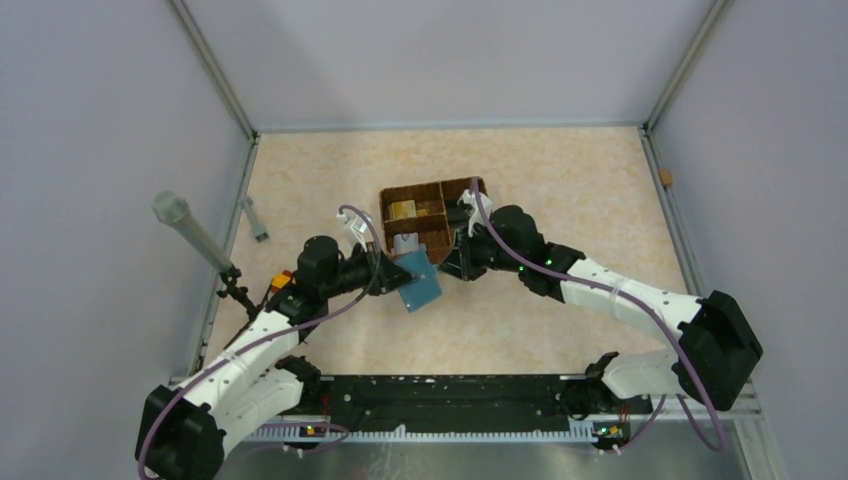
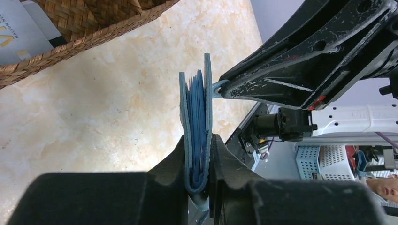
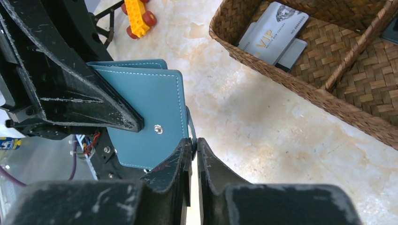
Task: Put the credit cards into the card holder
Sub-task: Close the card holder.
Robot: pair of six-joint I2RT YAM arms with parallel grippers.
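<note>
**A:** At the near edge of the table (image 1: 330, 335) the two arms lean in and meet over the middle. What's the left gripper (image 2: 199, 140) got?

**B:** It's got the card holder (image 2: 196, 117)! The jaws are clamped hard on the folded spine, so the teal wallet stands on edge, with its open side pointing away from the wrist. You can see lighter blue layers between the two leaves, which sit just slightly apart.

**A:** And the right gripper (image 3: 194, 142), coming in from the other side?

**B:** Its fingers are drawn almost together, pinching the little teal tab (image 2: 217, 87) at the edge of the outer leaf. That's near the stud (image 3: 159, 129). So both grippers have a hold on the wallet, one at the spine and one at the tab.

**A:** Where is the wallet in all this?

**B:** It's held between the two grippers, just in front of the near corner of the wicker basket (image 1: 430, 188).

**A:** And further out?

**B:** The credit cards (image 3: 274, 33) are lying in the basket. A pale grey one with VIP lettering overlaps another pale card in one compartment. A gold one (image 1: 404, 209) sits in the compartment behind it. Off on the left arm's side, a yellow-and-red toy block (image 3: 138, 16) rests on the tabletop.
</note>
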